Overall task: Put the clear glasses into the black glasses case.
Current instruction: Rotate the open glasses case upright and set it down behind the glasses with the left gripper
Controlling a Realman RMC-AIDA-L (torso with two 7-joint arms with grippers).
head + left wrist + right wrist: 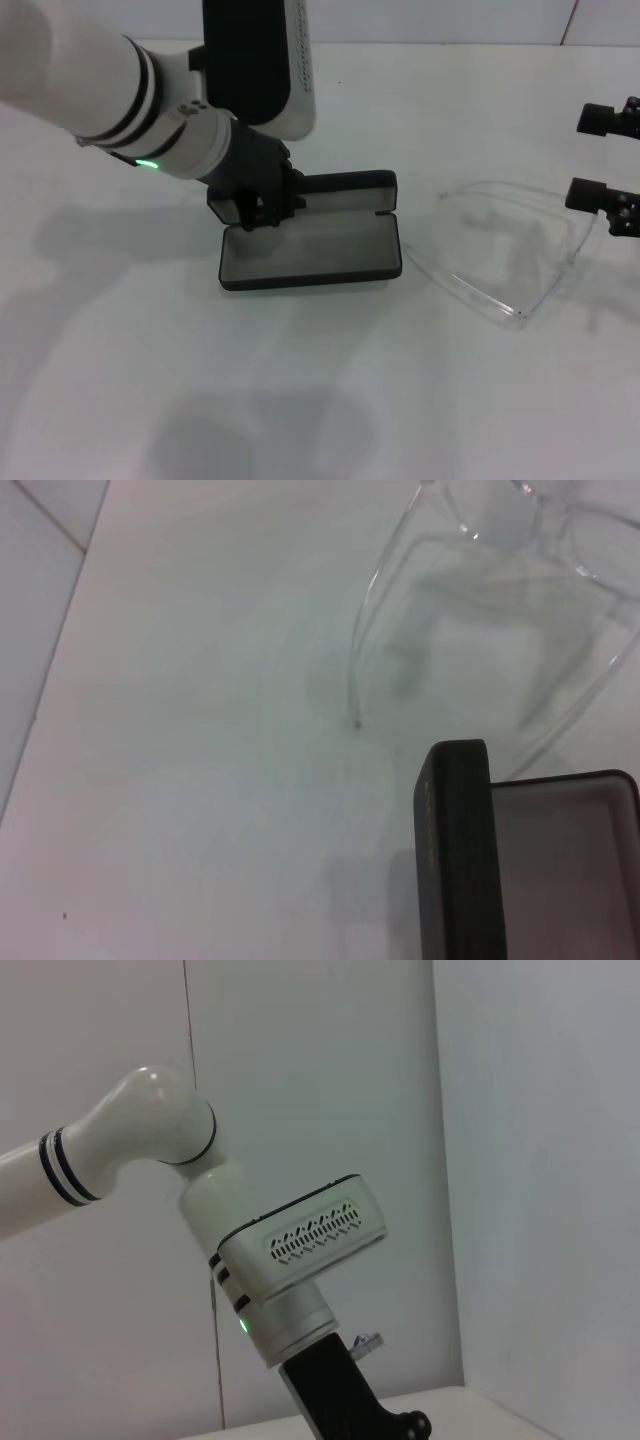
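Two spread fingers of the right claw [600,165] are just beyond the clear glasses [510,250].

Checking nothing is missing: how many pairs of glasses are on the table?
1. The clear glasses lie on the table, to the robot's right of the open black glasses case.

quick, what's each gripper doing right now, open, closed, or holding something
Left gripper: at the back left corner of the open black glasses case; whether it's open, closed or holding the case cannot be told.
Right gripper: open, holding nothing, just beyond the clear glasses.
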